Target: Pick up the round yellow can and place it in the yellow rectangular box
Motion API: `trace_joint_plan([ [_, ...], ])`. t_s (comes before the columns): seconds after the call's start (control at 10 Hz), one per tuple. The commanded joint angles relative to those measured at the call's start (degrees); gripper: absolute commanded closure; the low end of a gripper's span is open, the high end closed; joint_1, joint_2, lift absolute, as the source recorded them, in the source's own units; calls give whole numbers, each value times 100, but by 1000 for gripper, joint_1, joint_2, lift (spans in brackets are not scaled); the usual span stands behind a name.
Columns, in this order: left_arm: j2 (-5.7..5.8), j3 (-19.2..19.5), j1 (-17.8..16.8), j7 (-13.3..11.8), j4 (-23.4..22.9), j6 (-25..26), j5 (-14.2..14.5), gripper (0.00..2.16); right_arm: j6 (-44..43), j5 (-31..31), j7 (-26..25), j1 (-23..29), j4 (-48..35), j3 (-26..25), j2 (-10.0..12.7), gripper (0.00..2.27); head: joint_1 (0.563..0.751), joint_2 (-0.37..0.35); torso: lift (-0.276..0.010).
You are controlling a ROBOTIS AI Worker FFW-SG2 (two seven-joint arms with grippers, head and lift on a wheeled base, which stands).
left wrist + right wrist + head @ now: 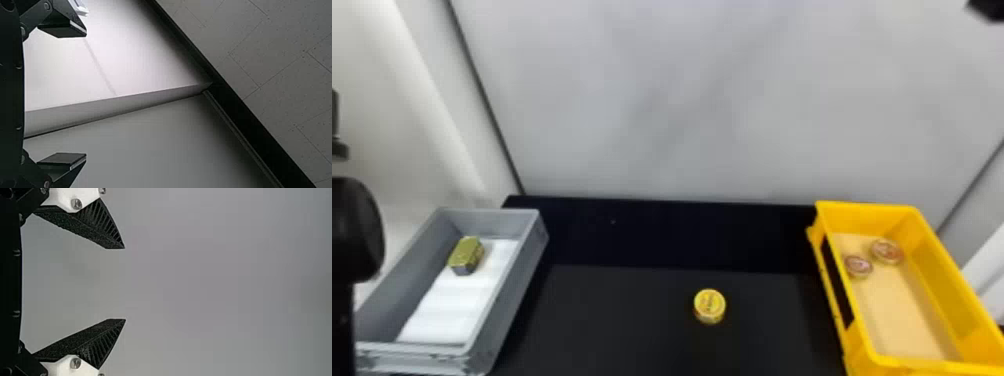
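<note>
The round yellow can (709,306) stands upright on the black table, left of the yellow rectangular box (935,280). At the left edge of the head view is a black part of my left arm (352,230); in its wrist view the left gripper (86,95) is open with nothing between the fingers. A dark piece of my right arm (989,9) shows high in the head view's right corner, far from the can. Nothing lies between the parted fingers of the right gripper (125,284) in the right wrist view.
Two round tins (886,251) lie inside the yellow box near its far end. On the left stands a grey box (521,295) with a white lining and a gold-green block (466,256). A pale wall (672,100) rises behind the table.
</note>
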Motion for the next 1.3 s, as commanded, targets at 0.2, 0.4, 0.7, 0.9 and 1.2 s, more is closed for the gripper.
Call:
trace_joint_plan([
  [0.2, -55, -26, 34, 0, -6, -18, 0, 160, 1922, 456, 2126, -703, 1890, 1135, -398, 134, 663, 54, -10],
  [0.4, -73, -34, 43, -9, -6, -44, 0, 160, 1606, 2021, 3287, -571, 2400, 1338, -3, 137, 663, 54, -10],
  [0.7, -108, -34, 69, 0, 21, -114, 0, 160, 779, 3331, 4131, -465, 3446, 1601, 577, 128, 663, 54, -10],
  [0.9, -152, -43, 69, 0, 56, -176, 9, 160, 287, 2777, 3524, -325, 4070, 1769, 727, 125, 663, 54, -10],
  [1.2, -222, -87, 43, 0, 135, -246, 18, 162, -56, 2680, 3489, -325, 5125, 2050, 920, 125, 663, 54, -10],
])
